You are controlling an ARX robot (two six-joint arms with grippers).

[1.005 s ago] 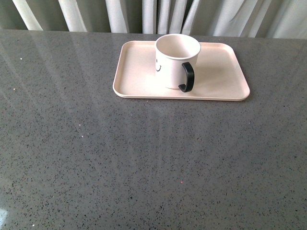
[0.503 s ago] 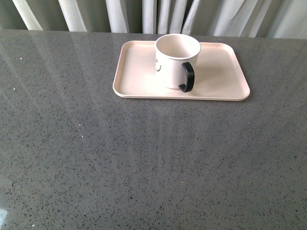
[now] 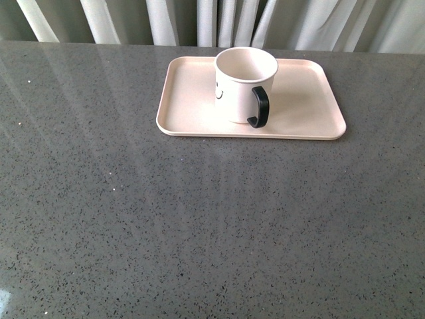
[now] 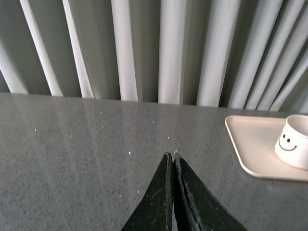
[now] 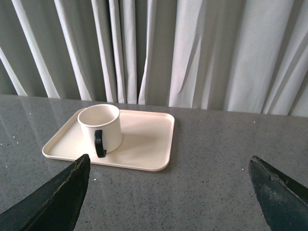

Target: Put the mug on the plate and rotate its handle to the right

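The white mug (image 3: 243,83) stands upright on the pale pink plate (image 3: 186,100) at the far middle of the table. Its black handle (image 3: 259,107) points toward the front and a little to the right. Part of the smiley print shows on its left side. Neither arm shows in the front view. In the left wrist view my left gripper (image 4: 172,155) is shut and empty over bare table, with the plate (image 4: 245,144) and mug (image 4: 293,142) off to one side. In the right wrist view my right gripper (image 5: 169,161) is open and empty, well short of the mug (image 5: 101,127) and plate (image 5: 149,139).
The grey speckled table (image 3: 199,226) stretches from the plate to the front edge. Pale pleated curtains (image 3: 219,20) hang right behind the table's far edge.
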